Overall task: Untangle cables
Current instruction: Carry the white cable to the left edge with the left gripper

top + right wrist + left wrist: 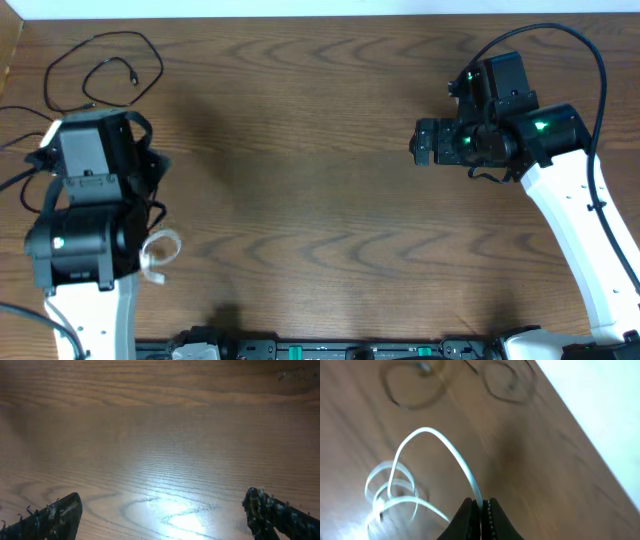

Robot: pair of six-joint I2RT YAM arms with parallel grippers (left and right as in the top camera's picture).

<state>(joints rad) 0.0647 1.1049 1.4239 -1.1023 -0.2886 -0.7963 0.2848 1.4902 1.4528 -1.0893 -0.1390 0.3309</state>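
1. Left gripper (481, 510): bottom centre of the left wrist view, nearest the lens. Jaws pressed together, pinching a white cable (426, 430) between the tips.
2. White cable: rises from the jaws in a tall arch toward the frame's middle left, then drops to loose coils hanging in the air (320, 200) at lower left. In the overhead view, a pale loop at lower left, just beside the left arm.
3. Black cables (133, 76): beyond the white coils, two blurred thin loops along the top edge of the left wrist view. In the overhead view, thin loops flat on the wood in the upper left corner, one small end plug showing. Whether they cross cannot be told.
4. Right gripper (161, 507): fingertips in the two lower corners of the right wrist view. Jaws spread wide, only bare wood grain between. In the overhead view, at upper right, well apart from all cables.
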